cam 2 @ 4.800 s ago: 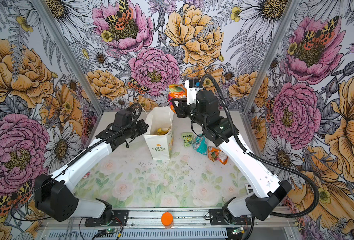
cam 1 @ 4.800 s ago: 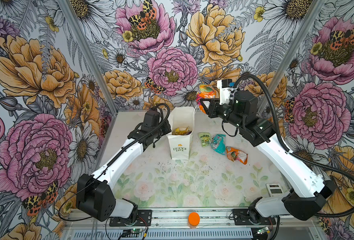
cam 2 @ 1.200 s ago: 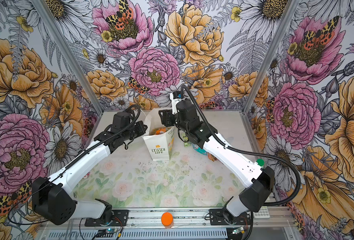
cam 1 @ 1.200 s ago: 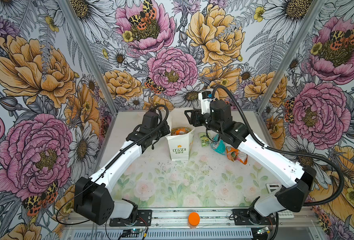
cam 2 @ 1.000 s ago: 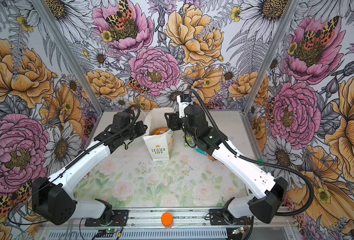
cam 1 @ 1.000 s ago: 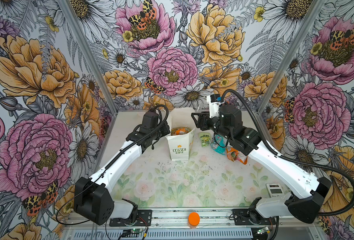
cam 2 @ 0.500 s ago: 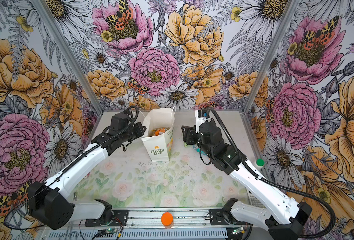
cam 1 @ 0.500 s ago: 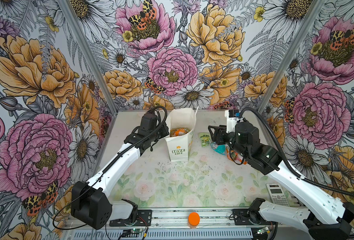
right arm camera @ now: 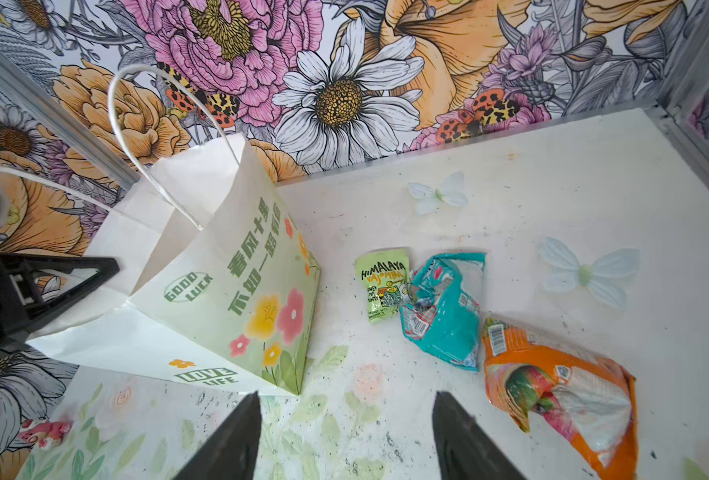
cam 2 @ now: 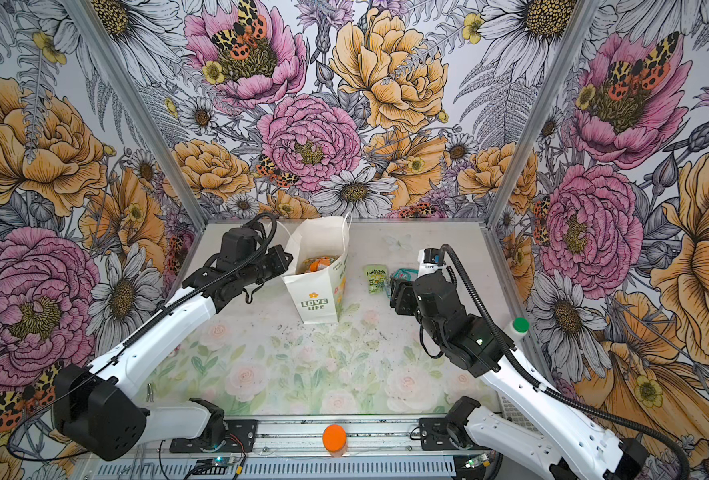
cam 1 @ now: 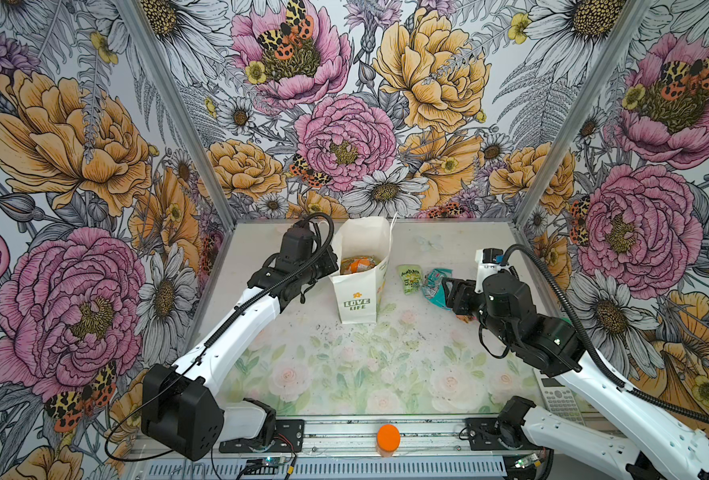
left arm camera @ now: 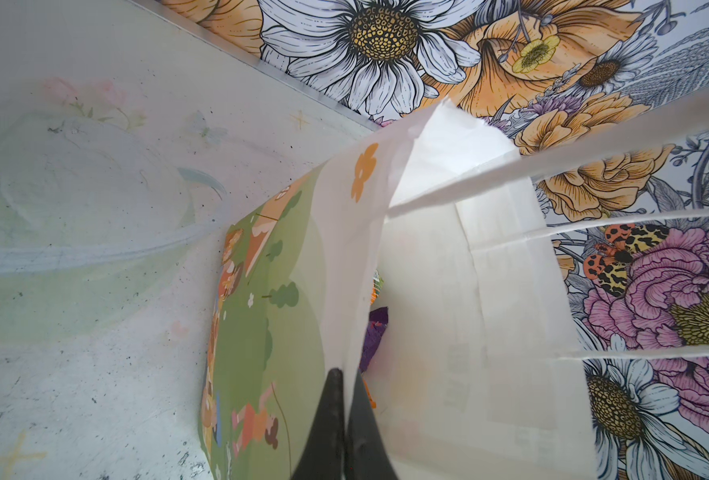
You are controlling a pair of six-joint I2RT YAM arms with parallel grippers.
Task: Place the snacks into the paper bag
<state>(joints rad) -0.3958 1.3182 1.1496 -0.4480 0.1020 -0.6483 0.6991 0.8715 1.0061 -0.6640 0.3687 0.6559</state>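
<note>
The job looks partway done. The paper bag (cam 1: 359, 291) stands toward the back of the table (cam 1: 344, 374), and some snacks (cam 1: 358, 265) show inside its open mouth. Three more lie outside, strung out toward the bag's 3 o'clock. A pale green packet (right arm camera: 382, 282) is nearest the bag, a teal packet (right arm camera: 444, 316) touches it, and an orange packet (right arm camera: 552, 374) sits just beside the teal one.

I'd say the step in hand is the next pick-up. The right end effector (right arm camera: 344, 403) has its jaws spread with nothing between them. In both top views it hangs well above the table, in line with the teal packet, pointing toward 9 o'clock. The next move calls for settling over one crinkly packet, closing on it, then lifting it clear of the bag's rim.

The left arm reaches in from 7 o'clock, stretched long to the bag's 9 o'clock side. The left end effector (left arm camera: 344, 386) is pinched tight on the bag's wall, seemingly to keep the mouth open.
</note>
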